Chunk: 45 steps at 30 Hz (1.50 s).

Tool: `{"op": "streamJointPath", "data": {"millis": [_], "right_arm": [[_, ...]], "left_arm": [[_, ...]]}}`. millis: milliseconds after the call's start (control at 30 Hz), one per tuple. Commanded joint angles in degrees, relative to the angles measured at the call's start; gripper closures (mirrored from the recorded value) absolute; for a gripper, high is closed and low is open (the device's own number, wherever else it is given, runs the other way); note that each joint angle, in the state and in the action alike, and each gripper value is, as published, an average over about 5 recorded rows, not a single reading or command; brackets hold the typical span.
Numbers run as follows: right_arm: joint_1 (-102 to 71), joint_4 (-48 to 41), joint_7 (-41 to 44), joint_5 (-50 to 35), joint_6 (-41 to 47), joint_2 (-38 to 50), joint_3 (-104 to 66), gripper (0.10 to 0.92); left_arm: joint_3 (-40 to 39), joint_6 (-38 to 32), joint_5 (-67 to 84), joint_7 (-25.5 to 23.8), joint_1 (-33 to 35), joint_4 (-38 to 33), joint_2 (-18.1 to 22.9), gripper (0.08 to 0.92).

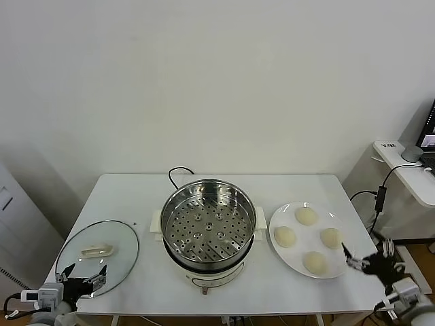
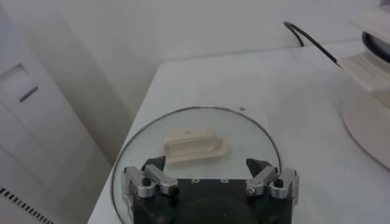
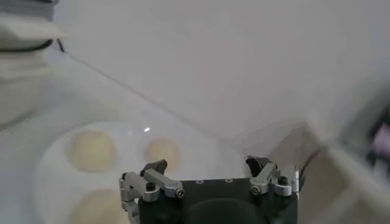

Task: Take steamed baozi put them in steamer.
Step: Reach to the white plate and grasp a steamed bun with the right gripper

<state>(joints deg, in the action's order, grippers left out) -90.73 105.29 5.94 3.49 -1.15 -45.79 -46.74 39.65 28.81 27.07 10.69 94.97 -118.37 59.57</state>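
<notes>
The steamer [image 1: 207,227] stands mid-table, a shiny steel pot whose perforated floor is bare. Several pale round baozi lie on a white plate [image 1: 307,239] to its right, one of them at the plate's near side [image 1: 315,262]. My right gripper [image 1: 367,255] hovers open just off the plate's right edge, holding nothing. The right wrist view shows the right gripper [image 3: 207,164] above the plate's edge, with a baozi [image 3: 161,152] just ahead of its fingers. My left gripper [image 1: 85,276] is open over the near edge of the glass lid [image 1: 97,258].
The glass lid's cream handle [image 2: 195,146] lies just ahead of the left gripper [image 2: 206,163]. A black cord [image 1: 178,172] runs behind the steamer. A side desk [image 1: 408,170] with cables stands at the far right. The table's front edge is close to both grippers.
</notes>
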Motion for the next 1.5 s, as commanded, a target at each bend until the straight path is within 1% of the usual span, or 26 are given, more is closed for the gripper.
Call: {"op": "streamJointPath", "data": {"millis": [33,167,233,467,633,800,933,1100,1300,1500], "right_arm": [[18.7,-9.3,10.7,20.2,-4.6,7.6,7.6,0.203],[29.1,-14.0,22.4,20.6,-5.3,10.3,13.6,0.203],[34.3,-16.1,26.2,20.3,-5.3,12.0,17.7,0.203],[55.1,-25.4,39.7,13.3,-4.5,17.7,40.4,0.203],[73.4,-33.3,47.4,9.5,-4.9,18.2,58.6,0.203],[87.5,-41.0,53.9,4.7,-4.6,16.0,74.7,0.203],[93.7,-48.0,57.5,1.2,-5.3,12.2,82.1,0.203],[96.6,-54.9,59.6,0.1,-7.3,5.8,86.1,0.203],[96.1,-60.9,59.4,1.0,-8.2,-1.1,86.3,0.203],[94.2,-64.1,58.3,4.1,-9.1,-5.0,84.8,0.203]], "left_arm": [[-0.2,0.1,-0.6,-0.1,0.0,-0.3,0.3,0.177],[-0.3,0.1,-0.8,-0.1,0.1,-0.5,0.4,0.177],[-0.2,0.1,-0.9,-0.1,0.2,-0.7,0.4,0.177],[-0.2,0.3,-1.1,-0.1,0.2,-1.2,0.6,0.177],[-0.3,0.6,-1.4,-0.1,0.3,-1.7,0.9,0.177],[-0.2,0.8,-1.6,-0.1,0.4,-2.0,1.1,0.177],[-0.3,0.9,-1.7,-0.1,0.4,-2.1,1.3,0.177],[-0.4,1.1,-1.7,-0.2,0.2,-2.1,1.4,0.177],[-0.6,1.3,-1.7,-0.2,0.0,-2.1,1.4,0.177],[-1.1,1.6,-1.7,-0.2,-0.4,-2.2,1.3,0.177]]}}
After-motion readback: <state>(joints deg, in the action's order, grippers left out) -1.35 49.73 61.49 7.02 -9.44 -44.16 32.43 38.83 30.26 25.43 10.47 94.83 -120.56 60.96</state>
